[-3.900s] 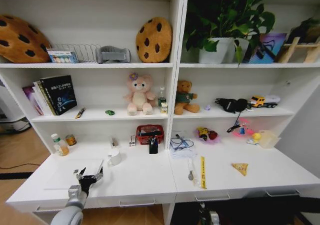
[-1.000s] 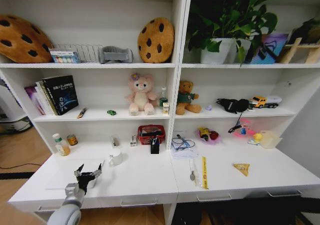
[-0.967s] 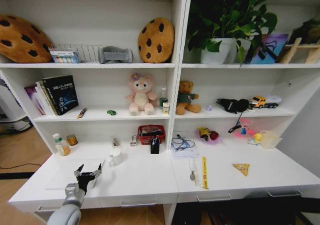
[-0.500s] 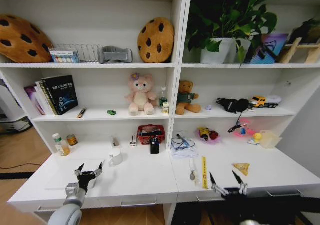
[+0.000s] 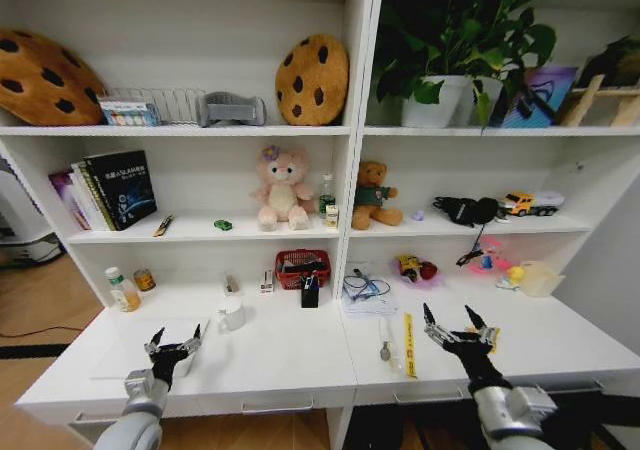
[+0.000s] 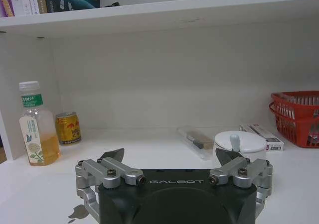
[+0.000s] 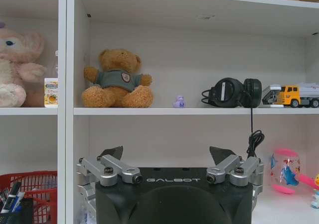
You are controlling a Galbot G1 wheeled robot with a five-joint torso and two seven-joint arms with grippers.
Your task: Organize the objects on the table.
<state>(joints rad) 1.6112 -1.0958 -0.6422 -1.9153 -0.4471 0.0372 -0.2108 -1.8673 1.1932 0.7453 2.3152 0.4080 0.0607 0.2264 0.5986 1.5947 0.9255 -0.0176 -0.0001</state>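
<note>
My left gripper (image 5: 172, 344) hangs low over the left part of the table (image 5: 280, 360), fingers spread wide, nothing in them. My right gripper (image 5: 459, 328) is up over the right part, also wide and empty, just in front of a yellow triangular piece (image 5: 490, 336).

Nearest clutter between my arms: a yellow ruler (image 5: 407, 344) lying flat beside a small spoon-like tool (image 5: 381, 348) (both thin and light, probably slippery on the white top, so I'd pinch across the narrow width near the middle).

Further back on the left: a white lidded cup (image 6: 239, 145), rigid, maybe fragile, better taken round the body than by the knob.

At the back-left wall stand a bottle (image 6: 35, 124) with amber liquid, fairly heavy and smooth, and a small can (image 6: 68, 128) just beside it.

Back centre: a red basket (image 5: 300, 267), light and stiff; its rim looks like the best hold.
</note>
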